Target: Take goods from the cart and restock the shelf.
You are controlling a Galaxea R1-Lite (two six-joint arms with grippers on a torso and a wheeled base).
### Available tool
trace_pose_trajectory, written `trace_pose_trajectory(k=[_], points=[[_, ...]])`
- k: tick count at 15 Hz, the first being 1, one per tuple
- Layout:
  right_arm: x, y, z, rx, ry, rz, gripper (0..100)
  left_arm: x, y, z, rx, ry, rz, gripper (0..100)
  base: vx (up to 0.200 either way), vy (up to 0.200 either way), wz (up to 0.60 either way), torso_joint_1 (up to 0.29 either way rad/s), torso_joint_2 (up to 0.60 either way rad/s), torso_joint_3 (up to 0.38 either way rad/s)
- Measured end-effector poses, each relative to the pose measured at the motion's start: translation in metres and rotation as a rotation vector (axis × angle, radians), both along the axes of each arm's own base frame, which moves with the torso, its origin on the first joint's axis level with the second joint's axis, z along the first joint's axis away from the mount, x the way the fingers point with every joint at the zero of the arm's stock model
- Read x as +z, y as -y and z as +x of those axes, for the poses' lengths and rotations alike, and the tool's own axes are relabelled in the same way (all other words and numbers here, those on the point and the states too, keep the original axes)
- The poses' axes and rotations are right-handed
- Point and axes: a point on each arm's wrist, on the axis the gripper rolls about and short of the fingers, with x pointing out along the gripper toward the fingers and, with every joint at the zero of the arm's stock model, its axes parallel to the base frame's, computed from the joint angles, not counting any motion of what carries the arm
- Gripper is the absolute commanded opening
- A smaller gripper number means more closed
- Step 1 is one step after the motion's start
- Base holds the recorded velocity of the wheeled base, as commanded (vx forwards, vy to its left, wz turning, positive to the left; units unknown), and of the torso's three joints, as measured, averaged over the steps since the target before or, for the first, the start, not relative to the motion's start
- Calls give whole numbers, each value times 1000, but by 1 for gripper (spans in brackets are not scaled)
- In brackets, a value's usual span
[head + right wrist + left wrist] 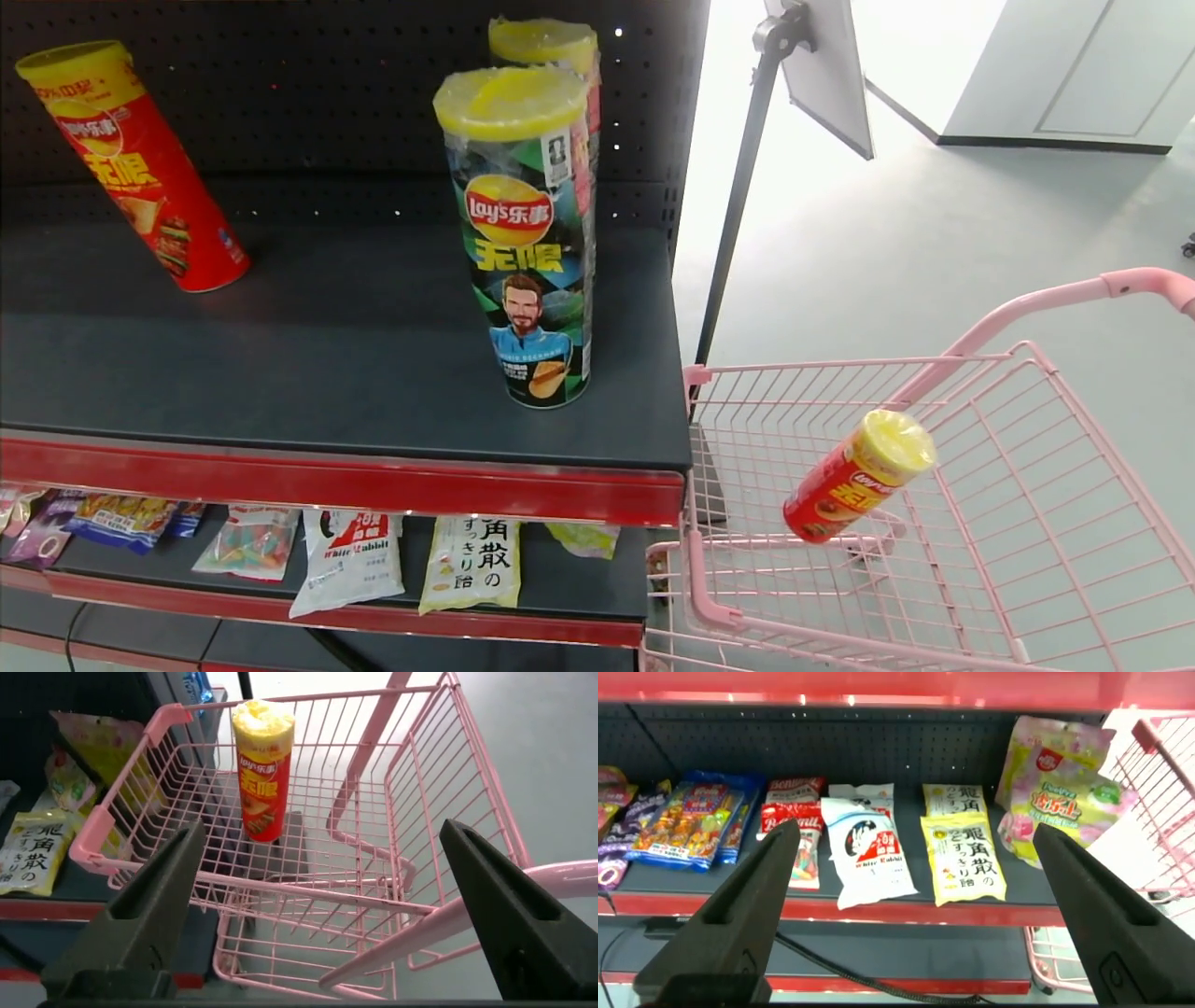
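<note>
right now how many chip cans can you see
4: a red can on the shelf at left, a green can near its right edge, a third can half hidden behind it, a small can in the cart.

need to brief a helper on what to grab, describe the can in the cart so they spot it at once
Find the pink cart right of the dark shelf. A red can with a yellow lid stands in its basket. The other cans all stand on the shelf; this alone is in the cart.
</note>
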Motion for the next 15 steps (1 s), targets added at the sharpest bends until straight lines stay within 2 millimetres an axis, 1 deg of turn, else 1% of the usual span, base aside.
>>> trace_pose_trajectory(k=[9,13,15], points=[[0,0,0,0,0,-1,100,0,0,0,0,0,0,100,0,0,0,-201,539,329],[0,0,0,1,-1,-4,100,0,0,0,0,0,0,100,0,0,0,-163,498,332],[0,0,1,6,-9,-14,100,0,0,0,0,1,0,100,0,0,0,-88,278,188]])
